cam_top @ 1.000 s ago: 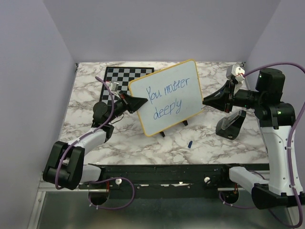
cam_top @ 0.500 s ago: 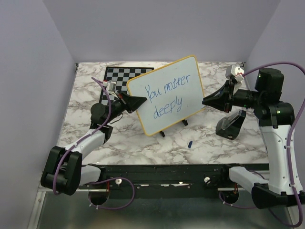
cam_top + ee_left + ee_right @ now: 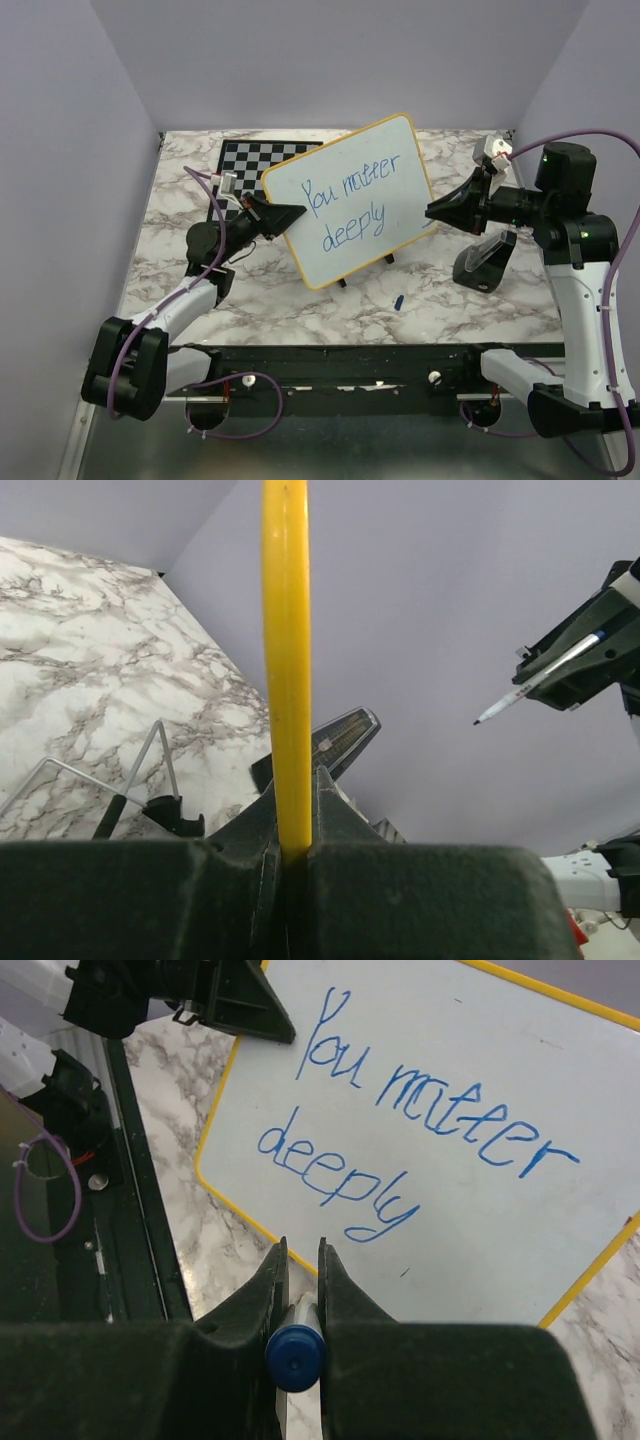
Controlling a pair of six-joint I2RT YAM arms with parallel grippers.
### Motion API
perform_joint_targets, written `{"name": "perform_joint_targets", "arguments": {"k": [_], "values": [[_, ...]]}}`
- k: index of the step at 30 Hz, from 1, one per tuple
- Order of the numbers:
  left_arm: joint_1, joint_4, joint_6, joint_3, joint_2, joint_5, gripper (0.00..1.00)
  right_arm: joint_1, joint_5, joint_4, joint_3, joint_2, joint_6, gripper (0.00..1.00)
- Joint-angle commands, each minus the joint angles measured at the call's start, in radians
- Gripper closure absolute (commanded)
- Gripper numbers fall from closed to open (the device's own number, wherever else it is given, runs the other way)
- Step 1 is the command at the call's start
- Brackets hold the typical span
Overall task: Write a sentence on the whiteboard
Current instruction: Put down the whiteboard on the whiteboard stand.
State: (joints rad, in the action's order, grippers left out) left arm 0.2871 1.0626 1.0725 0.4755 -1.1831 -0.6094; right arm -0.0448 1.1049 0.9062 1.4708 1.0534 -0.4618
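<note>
I see the whiteboard [image 3: 405, 205] standing nearly upright and rotated, so its top edge climbs toward the right. It is white with rounded corners and a thin yellow-orange frame, and two small black feet show under its lower edge. I can't tell whether they touch the worktop. My left pincer [image 3: 295, 213] is clamped on its left edge. In the left wrist view the frame [image 3: 286, 660] runs as a yellow strip up from between the jaws. The sentence [image 3: 352, 207] is blue handwriting in two slanted lines, roughly "You matter" over "deeply" [image 3: 400, 1150], with the middle word untidy.
</note>
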Motion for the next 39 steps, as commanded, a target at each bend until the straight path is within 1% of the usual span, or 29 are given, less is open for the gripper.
{"name": "perform_joint_targets", "arguments": {"k": [1,3,4,8,9,10,11,12,14,19,23,26,27,28,29,33,35,39], "values": [[-0.003,0.154,0.122,0.014,0.071,0.059,1.00,0.002,-0.140,-0.026,0.060,0.005,0.009,0.99],[-0.002,0.145,0.148,0.015,0.080,0.060,1.00,0.002,-0.184,-0.027,0.094,0.025,0.009,0.99],[-0.002,0.134,0.182,0.017,0.089,0.059,1.00,0.002,-0.180,-0.030,0.111,0.031,0.011,0.99],[0.001,0.096,0.260,0.018,0.112,0.062,1.00,0.000,-0.087,-0.071,0.083,0.054,0.031,0.99],[0.003,0.091,0.274,0.015,0.115,0.063,1.00,-0.004,-0.038,-0.094,0.063,0.054,0.070,0.99],[0.004,0.083,0.286,0.012,0.123,0.068,1.00,-0.015,-0.021,-0.116,0.039,0.050,0.081,0.99],[0.004,0.080,0.312,0.011,0.126,0.071,1.00,-0.058,-0.023,-0.124,0.019,0.049,0.080,0.99],[0.006,0.077,0.322,0.009,0.129,0.072,1.00,-0.084,-0.068,-0.124,0.013,0.045,0.062,0.99],[0.009,0.063,0.342,0.009,0.138,0.079,1.00,-0.144,-0.106,-0.118,0.016,0.043,0.043,0.99],[0.024,-0.001,0.353,0.020,0.163,0.092,1.00,-0.150,-0.154,-0.101,0.095,0.060,0.016,0.99],[0.026,-0.035,0.380,0.029,0.174,0.094,1.00,-0.150,-0.192,-0.082,0.114,0.056,-0.017,0.99],[0.027,-0.050,0.403,0.031,0.183,0.092,1.00,-0.150,-0.302,-0.066,0.140,0.040,-0.069,0.99],[0.027,-0.053,0.408,0.029,0.189,0.095,1.00,-0.148,-0.376,-0.066,0.149,0.031,-0.072,0.99],[0.027,-0.058,0.412,0.028,0.192,0.100,1.00,-0.148,-0.387,-0.064,0.158,0.028,-0.083,0.99],[0.027,-0.062,0.412,0.028,0.201,0.100,1.00,-0.148,-0.387,-0.050,0.178,0.025,-0.086,0.99],[0.032,-0.090,0.409,0.038,0.211,0.097,1.00,-0.148,-0.214,-0.047,0.154,0.030,-0.052,1.00],[0.034,-0.085,0.414,0.037,0.212,0.103,1.00,-0.148,-0.198,-0.064,0.132,0.033,-0.034,0.99],[0.038,-0.087,0.422,0.034,0.218,0.106,1.00,-0.148,-0.231,-0.072,0.108,0.033,-0.041,0.99]]}}
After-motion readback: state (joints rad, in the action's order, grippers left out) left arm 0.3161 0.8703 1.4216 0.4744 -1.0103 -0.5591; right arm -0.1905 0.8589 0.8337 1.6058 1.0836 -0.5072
